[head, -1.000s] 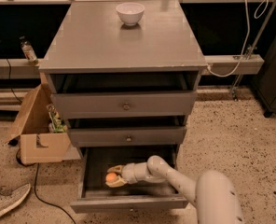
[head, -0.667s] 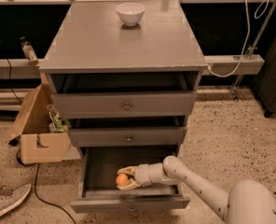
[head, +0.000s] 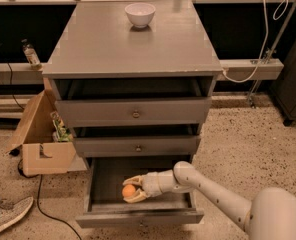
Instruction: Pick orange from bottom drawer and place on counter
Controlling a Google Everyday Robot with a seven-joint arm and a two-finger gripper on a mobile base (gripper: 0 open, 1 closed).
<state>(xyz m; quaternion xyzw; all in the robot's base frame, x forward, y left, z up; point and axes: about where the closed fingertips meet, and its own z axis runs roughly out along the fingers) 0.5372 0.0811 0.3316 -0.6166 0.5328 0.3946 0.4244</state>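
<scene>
The orange [head: 128, 191] is small and round and sits between the fingers of my gripper [head: 131, 189] inside the open bottom drawer [head: 104, 175], just above its dark floor. The gripper reaches in from the right on a pale arm [head: 213, 194] and is shut on the orange. The counter [head: 118, 41] is the wide grey top of the cabinet, far above the gripper.
A white bowl [head: 140, 14] stands at the back of the counter. Two shallower grey drawers [head: 133, 113] sit slightly open above the bottom one. An open cardboard box [head: 40, 139] and a shoe [head: 5, 219] lie on the speckled floor at left.
The arm has shifted right, and the gripper with the orange has moved right and slightly toward the drawer's front.
</scene>
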